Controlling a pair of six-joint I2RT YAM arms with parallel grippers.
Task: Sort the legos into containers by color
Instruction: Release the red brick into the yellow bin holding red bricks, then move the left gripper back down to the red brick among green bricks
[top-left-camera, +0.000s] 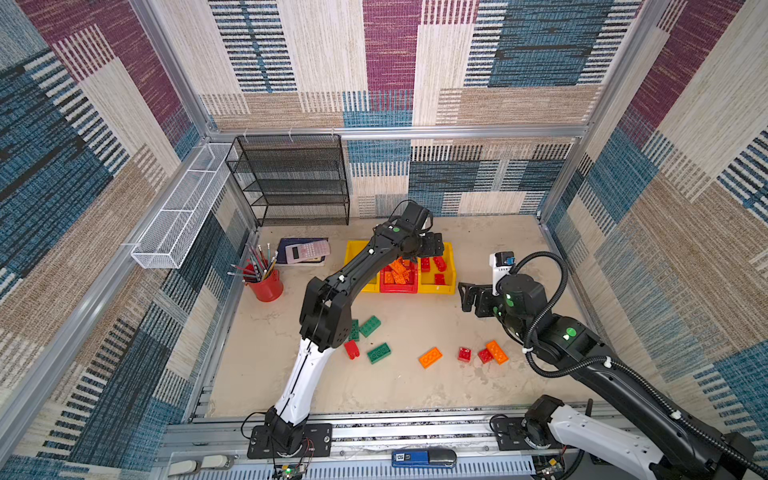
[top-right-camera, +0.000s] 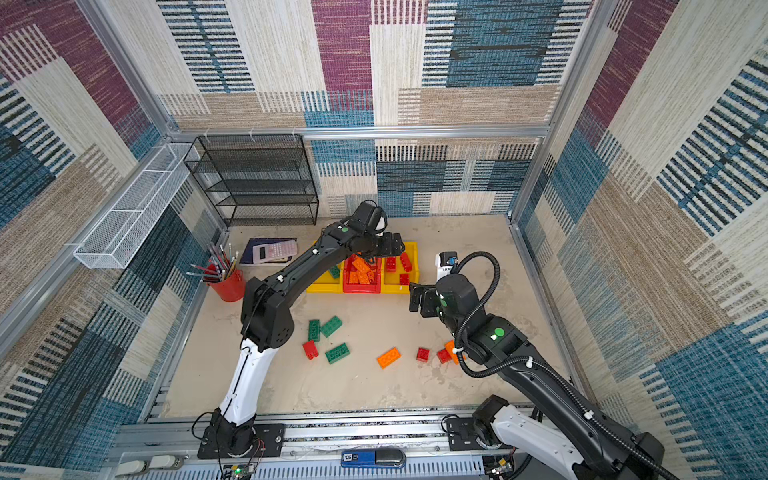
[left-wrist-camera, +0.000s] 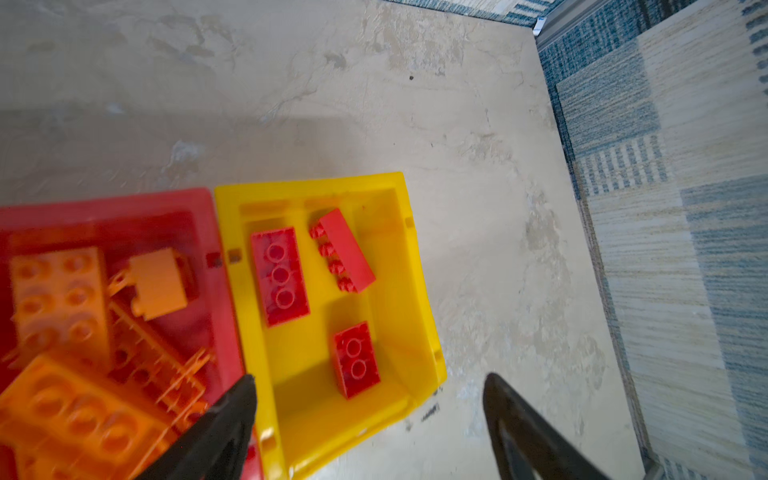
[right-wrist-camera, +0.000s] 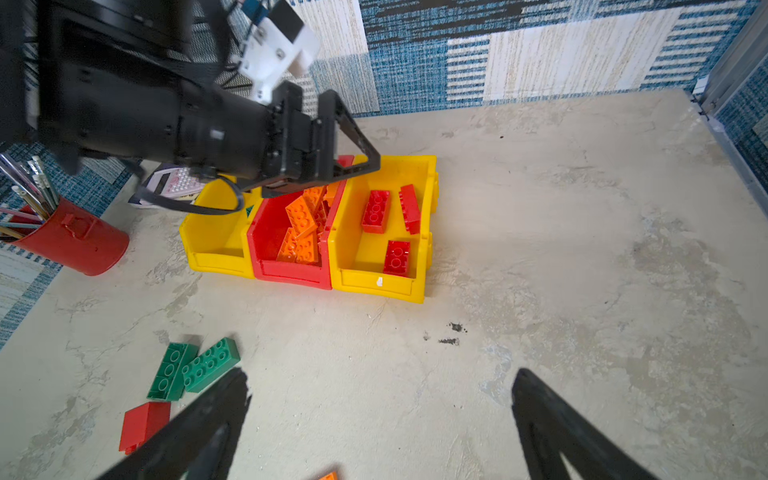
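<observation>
- Legos (top-left-camera: 430, 357): several loose on near bench (top-left-camera: 415, 390); orange in red bin (top-left-camera: 398, 289), red in right yellow bin (top-left-camera: 436, 289).
- Left pincer (left-wrist-camera: 370, 378): wide, empty, above bins; I'd lift straight clear.
- Right pincer (right-wrist-camera: 381, 374): wide, empty.

Three open-top bins are set side by side at the back of the counter (top-left-camera: 415, 395): a left yellow bin (right-wrist-camera: 216, 241), a red bin (right-wrist-camera: 270, 245) and a right yellow bin (right-wrist-camera: 361, 266). In the red bin, orange bricks (right-wrist-camera: 301, 224) are heaped. Three red bricks (right-wrist-camera: 376, 211) are laid in the right yellow bin, one tipped on its side. A green brick (top-right-camera: 333, 272) is partly seen in the left yellow bin. Scattered loose nearer the front are three green pieces (top-left-camera: 379, 353), two of them touching, a red piece (top-left-camera: 351, 349), two orange pieces (top-left-camera: 430, 357) and two small red squares (top-left-camera: 464, 354).
</observation>
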